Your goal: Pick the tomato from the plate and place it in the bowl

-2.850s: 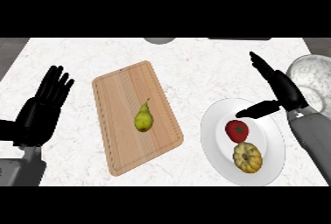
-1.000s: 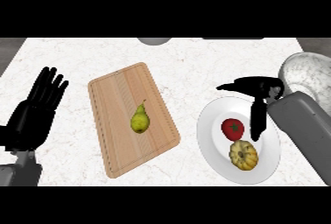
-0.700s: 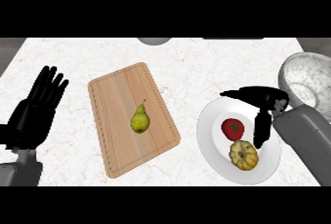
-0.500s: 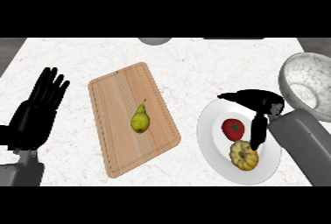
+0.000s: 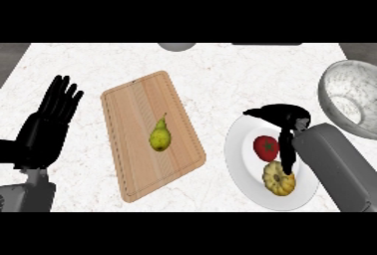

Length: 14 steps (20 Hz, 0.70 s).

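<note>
Your tomato (image 5: 265, 147) lies on the white plate (image 5: 239, 162) at the lower right of the frame, in the plate's upper half. Its right edge is hidden behind the dark thumb (image 5: 287, 154) of the right hand (image 5: 287, 118). That hand sits over the plate's upper rim. Its fingers stick out toward the left above the tomato, and its thumb hangs straight down along the tomato's right side, so it is spread rather than closed round anything. You cannot tell from this angle whether the thumb touches the tomato or only passes over it.

Just below the tomato on the same plate is a yellow ribbed squash (image 5: 278, 182). The thumb tip covers part of its top, and the grey right forearm (image 5: 335, 164) hides the plate's right rim.

The metal bowl (image 5: 352, 99) is at the right edge, above the forearm and apart from the plate; the frame cuts off its right side.

Left of the plate you see a wooden cutting board (image 5: 132, 149) lying tilted, with a pear (image 5: 160, 139) near its middle. The left hand (image 5: 44, 132) rests at the far left, flat and spread, fingers up. A grey round thing (image 5: 177, 46) at the top edge is mostly cut off, too little to identify.
</note>
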Each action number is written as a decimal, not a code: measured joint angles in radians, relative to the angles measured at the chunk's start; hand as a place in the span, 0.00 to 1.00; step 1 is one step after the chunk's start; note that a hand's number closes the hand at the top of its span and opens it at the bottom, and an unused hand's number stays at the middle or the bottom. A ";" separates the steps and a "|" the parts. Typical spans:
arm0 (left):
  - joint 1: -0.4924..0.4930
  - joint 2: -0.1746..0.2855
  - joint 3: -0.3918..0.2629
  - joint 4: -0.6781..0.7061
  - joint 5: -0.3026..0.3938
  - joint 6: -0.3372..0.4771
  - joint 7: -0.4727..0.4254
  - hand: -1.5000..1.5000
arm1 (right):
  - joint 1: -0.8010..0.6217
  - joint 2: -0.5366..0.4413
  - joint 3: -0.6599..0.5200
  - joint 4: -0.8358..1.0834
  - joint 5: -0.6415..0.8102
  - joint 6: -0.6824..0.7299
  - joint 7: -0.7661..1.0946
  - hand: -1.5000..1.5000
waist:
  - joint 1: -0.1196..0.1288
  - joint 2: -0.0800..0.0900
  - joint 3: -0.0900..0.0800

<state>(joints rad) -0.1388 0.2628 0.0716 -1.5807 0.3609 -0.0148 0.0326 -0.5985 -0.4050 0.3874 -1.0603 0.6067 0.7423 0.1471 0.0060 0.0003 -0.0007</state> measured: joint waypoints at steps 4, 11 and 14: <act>0.006 -0.014 0.002 -0.007 -0.020 -0.005 0.000 0.50 | 0.005 0.023 -0.014 0.026 0.058 0.005 -0.023 0.00 | -0.001 -0.001 -0.001; 0.035 -0.016 0.022 -0.025 -0.022 -0.030 -0.001 0.50 | -0.021 0.035 0.037 0.084 0.178 -0.047 -0.139 1.00 | 0.005 -0.006 -0.006; 0.007 -0.010 0.037 -0.022 -0.015 -0.033 0.017 0.50 | -0.034 0.027 0.057 0.105 0.225 -0.072 -0.209 1.00 | 0.004 -0.007 -0.007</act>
<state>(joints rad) -0.1318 0.2532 0.1081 -1.6028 0.3456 -0.0480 0.0496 -0.6327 -0.3775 0.4439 -0.9553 0.8319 0.6700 -0.0614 0.0102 -0.0062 -0.0074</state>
